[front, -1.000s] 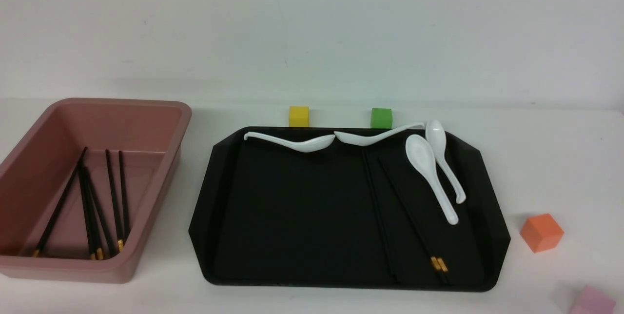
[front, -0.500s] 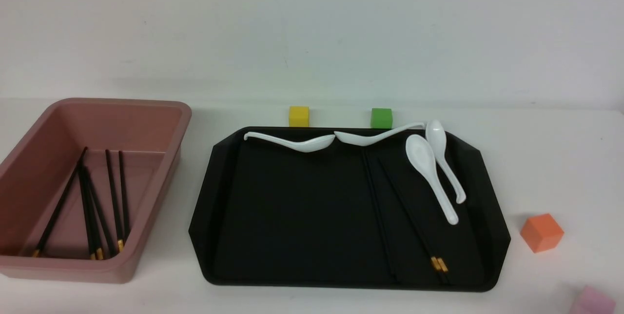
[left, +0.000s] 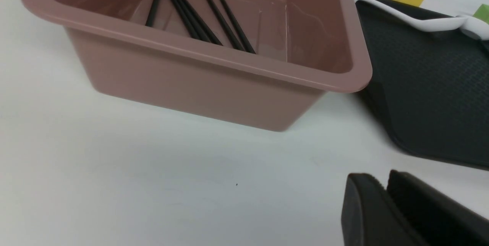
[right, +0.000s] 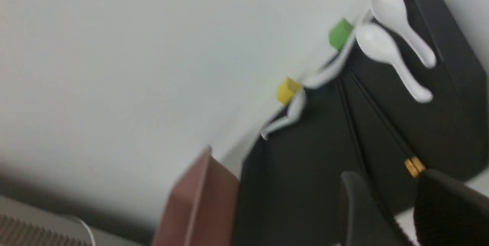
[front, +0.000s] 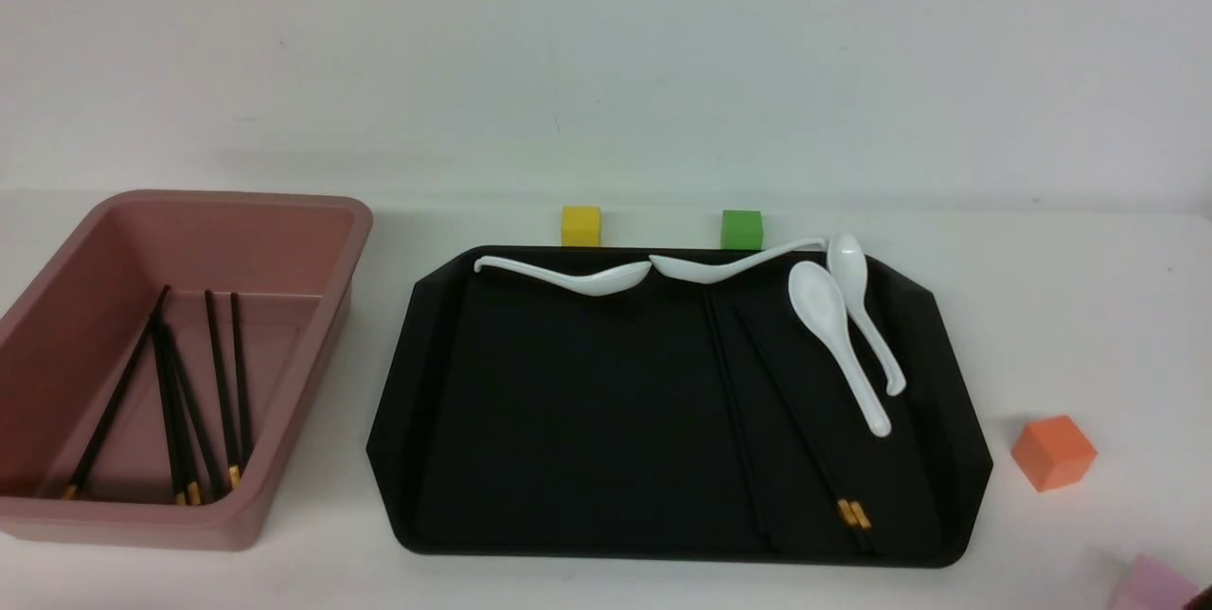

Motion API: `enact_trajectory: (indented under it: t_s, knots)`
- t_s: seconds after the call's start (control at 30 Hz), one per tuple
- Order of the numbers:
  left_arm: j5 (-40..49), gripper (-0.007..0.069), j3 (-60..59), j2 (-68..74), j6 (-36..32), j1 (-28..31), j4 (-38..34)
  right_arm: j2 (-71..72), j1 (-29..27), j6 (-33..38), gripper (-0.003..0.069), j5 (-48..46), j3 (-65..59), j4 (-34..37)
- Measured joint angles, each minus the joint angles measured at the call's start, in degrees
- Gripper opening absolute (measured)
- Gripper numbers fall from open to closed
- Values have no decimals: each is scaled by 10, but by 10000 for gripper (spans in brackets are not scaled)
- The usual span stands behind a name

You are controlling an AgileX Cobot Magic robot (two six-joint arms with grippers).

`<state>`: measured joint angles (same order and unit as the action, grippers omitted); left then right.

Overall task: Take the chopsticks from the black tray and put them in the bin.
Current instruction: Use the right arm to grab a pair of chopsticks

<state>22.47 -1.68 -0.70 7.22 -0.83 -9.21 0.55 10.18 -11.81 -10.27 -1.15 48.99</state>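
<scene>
Front view against one second earlier: the black tray (front: 417, 383), the bin (front: 284, 203), the spoons and the cubes lay as before. The only change was a dark sliver (front: 1204, 597) at the lower right edge beside the pink cube (front: 1150, 586); I could not tell what it was.

Chopsticks (front: 805, 430): one pair lay side by side on the right half of the tray, gold bands toward the near rim. A further black stick lay just left of them, hard to separate from the black floor. Six more chopsticks (front: 220, 383) lay on the floor of the bin, at the left of the worktop (front: 1089, 307) and apart from the tray.

Four white spoons (front: 833, 335) lay on the tray, two along its far rim and two at the far right. The yellow cube (front: 580, 225) and green cube (front: 740, 229) stood behind the tray. The orange cube (front: 1053, 452) stood to its right.

Left tool (left: 378, 179): low over bare worktop on the near side of the bin, touching neither bin nor tray. Fingers together, nothing between them.

Right tool (right: 386, 175): picture blurred and tilted. It hung beyond the near right corner of the tray, facing the gold bands (right: 413, 166). Fingers apart, holding nothing.
</scene>
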Motion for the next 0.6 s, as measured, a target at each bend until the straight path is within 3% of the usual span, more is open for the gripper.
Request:
enact_trajectory:
  t_s: [0.13,0.17,0.23,0.33,0.43,0.6]
  knots:
    - [0,101,0,0,0,0,0,-10,0,53,123,40,42,4]
    - [0,103,0,0,0,0,0,-34,0,104,48,76,85,2]
    - [0,104,0,0,0,0,0,-82,0,162,-2,103,135,0]
    - [0,107,0,0,0,0,0,-167,0,235,-4,91,208,-1]
    - [0,111,0,0,0,0,0,-277,0,263,2,-3,280,-2]
    - [0,111,0,0,0,0,0,-506,0,234,3,-269,400,-37]
